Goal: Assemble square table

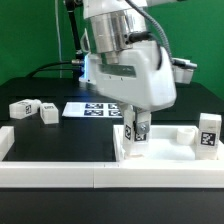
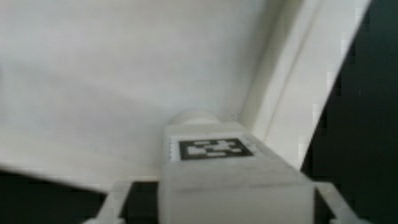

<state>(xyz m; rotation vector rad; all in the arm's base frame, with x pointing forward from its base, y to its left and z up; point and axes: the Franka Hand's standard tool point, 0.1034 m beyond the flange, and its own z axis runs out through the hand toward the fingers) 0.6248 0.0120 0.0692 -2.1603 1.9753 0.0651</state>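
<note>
We see the tool (image 1: 137,131) clamped on a tagged leg (image 2: 217,151), holding it upright at one corner of the square top (image 1: 166,150), which lies by the table's (image 1: 60,135) near edge.

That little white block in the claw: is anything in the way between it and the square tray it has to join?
Nothing visible. The claw holds the leg right at the square top, close to its raised rim. The wrist view shows only bare white surface, its rim and dark table beyond the leg.
</note>
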